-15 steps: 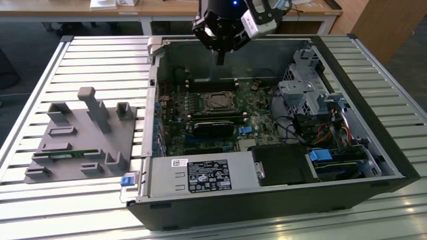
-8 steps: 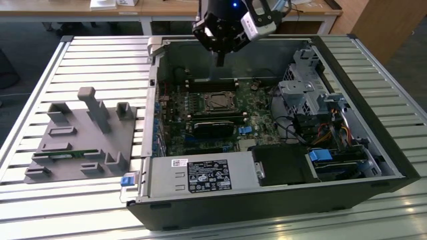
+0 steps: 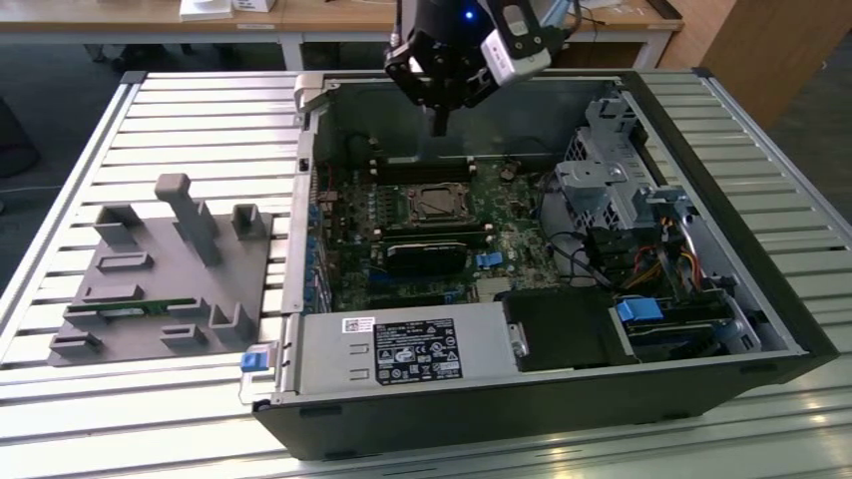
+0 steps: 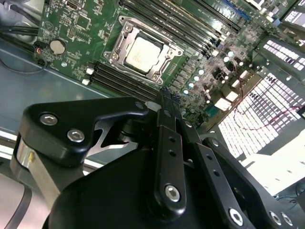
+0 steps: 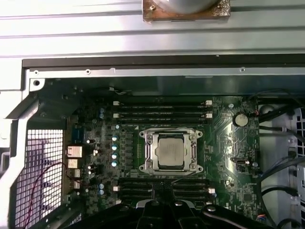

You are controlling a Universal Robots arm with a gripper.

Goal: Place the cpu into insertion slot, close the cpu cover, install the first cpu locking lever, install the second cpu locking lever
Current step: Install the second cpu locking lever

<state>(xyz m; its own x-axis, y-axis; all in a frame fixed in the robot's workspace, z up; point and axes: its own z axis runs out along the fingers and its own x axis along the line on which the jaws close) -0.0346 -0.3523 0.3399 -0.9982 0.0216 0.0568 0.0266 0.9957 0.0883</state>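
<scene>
The cpu (image 5: 171,150) lies flat in the insertion slot (image 3: 433,203) on the green motherboard, its dull silver face up, and it also shows in the second wrist view (image 4: 141,53). The silvery cpu cover (image 5: 148,151) lies down around it as a frame (image 4: 119,50). My gripper (image 3: 440,126) hangs above the case near its back wall, apart from the socket and above the memory slots beside it. Its black fingers (image 4: 167,114) are shut together with nothing between them. In the first wrist view, the fingertips (image 5: 159,187) point just short of the socket.
Long black memory slots (image 5: 162,112) flank the socket on two sides. A black card (image 3: 429,254), the power supply (image 3: 406,349) and a drive cage with cables (image 3: 626,220) crowd the open case. A grey fixture (image 3: 167,269) sits on the slatted table at the exterior view's left.
</scene>
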